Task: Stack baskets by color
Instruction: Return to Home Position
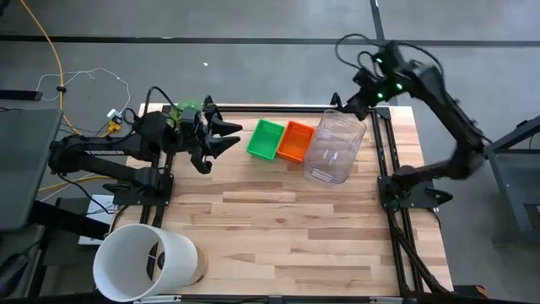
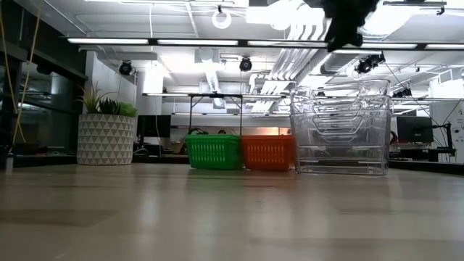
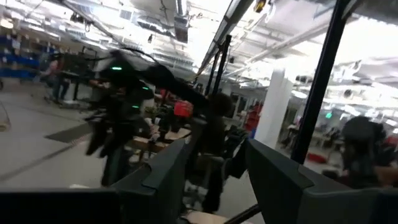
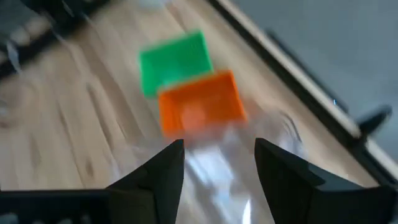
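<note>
A green basket and an orange-red basket stand side by side on their bottoms at the table's far middle, touching along one side. Right of them stands a nested stack of clear baskets, taller than both in the low view. My right gripper hangs open above the clear stack's far side with nothing between its fingers. My left gripper is open and raised left of the green basket, pointing toward the table's right; nothing is between its fingers.
A large white bucket stands upright at the near left corner. Dark frame rails run along the table's right and far edges. The wooden top shows bare between the baskets and the near edge.
</note>
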`<state>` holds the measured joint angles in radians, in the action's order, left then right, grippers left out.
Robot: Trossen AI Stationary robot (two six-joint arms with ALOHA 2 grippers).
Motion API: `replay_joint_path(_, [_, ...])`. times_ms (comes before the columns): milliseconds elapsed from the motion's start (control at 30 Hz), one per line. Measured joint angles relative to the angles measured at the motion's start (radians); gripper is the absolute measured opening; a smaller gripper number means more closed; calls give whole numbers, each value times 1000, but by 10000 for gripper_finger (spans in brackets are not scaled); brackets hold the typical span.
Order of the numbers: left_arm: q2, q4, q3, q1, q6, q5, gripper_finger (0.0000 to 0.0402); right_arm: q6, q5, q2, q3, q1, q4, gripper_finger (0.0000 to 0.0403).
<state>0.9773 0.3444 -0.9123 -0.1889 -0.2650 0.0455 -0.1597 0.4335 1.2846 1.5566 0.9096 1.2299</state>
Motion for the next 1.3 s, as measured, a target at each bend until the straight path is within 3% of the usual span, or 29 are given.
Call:
replay_joint_path(133, [-58, -69, 0, -23, 33, 0, 158, 169, 15, -220, -225, -82, -268, 176])
replay_joint_path(300, [-135, -190, 0, -69, 51, -5, 159, 401, -9, -470, -515, -269, -639, 167])
replay_joint_path(467, [-187, -322, 0, -99, 68, -5, 158, 499, -109, -597, -652, -421, -864, 133])
replay_joint_path(667, [-206, -379, 0, -92, 73, -13, 141, 381, -204, -617, -667, -548, -900, 60])
replay_joint_path(800, [-206, -386, 0, -56, 73, -50, 83, 362, -246, -617, -661, -583, -909, 7])
replay_joint_path(933, [-210, -450, 0, 14, 102, -115, 10, 406, -289, -617, -661, -602, -907, 5])
replay_joint_path(1133, [-286, -592, 2, 83, 137, -177, 2, 400, -262, -617, -661, -610, -907, 1])
replay_joint_path(1300, [-399, -499, 138, 93, 122, -133, 1, 362, -267, -616, -661, -610, -906, 1])
